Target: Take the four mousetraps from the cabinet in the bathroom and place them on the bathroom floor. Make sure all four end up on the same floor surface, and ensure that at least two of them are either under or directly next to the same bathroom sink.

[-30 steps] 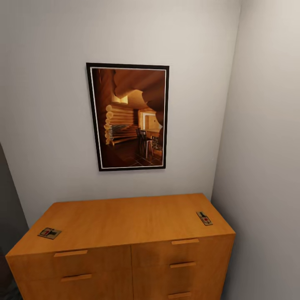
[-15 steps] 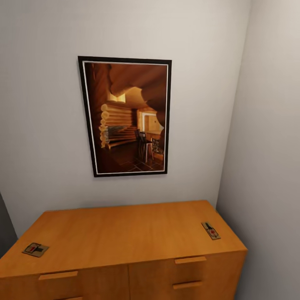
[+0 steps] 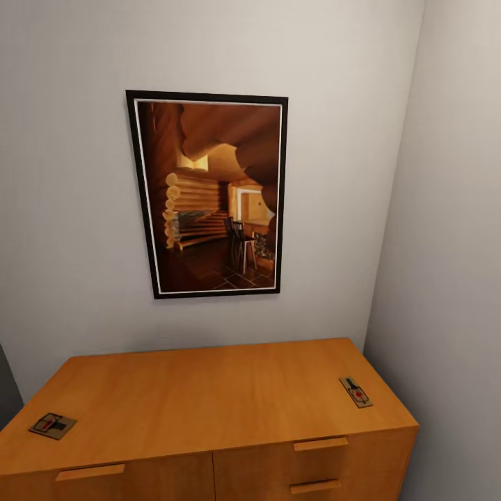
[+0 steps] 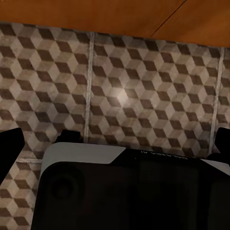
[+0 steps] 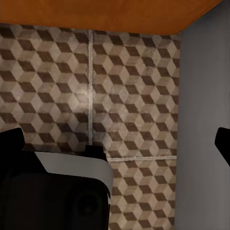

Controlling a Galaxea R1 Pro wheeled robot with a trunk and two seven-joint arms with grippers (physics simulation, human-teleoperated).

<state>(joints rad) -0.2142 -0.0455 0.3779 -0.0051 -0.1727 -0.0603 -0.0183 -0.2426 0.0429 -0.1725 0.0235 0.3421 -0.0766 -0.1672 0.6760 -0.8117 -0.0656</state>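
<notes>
The orange-brown wooden cabinet (image 3: 209,396) stands against the wall in the head view. Two mousetraps lie flat on its top: one (image 3: 52,425) near the front left corner, the other (image 3: 355,392) near the right edge. Drawer handles show on its front. The left wrist view looks down on the cube-patterned bathroom floor (image 4: 143,96) beside the cabinet's base (image 4: 96,14); my left gripper (image 4: 115,143) is open, its dark fingertips far apart. My right gripper (image 5: 115,141) is open too, over the same floor (image 5: 129,86) by the cabinet (image 5: 105,14). The sink is out of view.
A framed picture of a log interior (image 3: 209,195) hangs above the cabinet. A grey side wall (image 3: 445,243) closes the corner right of the cabinet and also shows as wall (image 5: 201,120) in the right wrist view. My own dark base (image 4: 124,191) lies under the grippers.
The head view has drawn closer to the cabinet and wall, so the picture looks larger and the drawer fronts have dropped lower in frame. The mousetraps have not moved on the cabinet top.
</notes>
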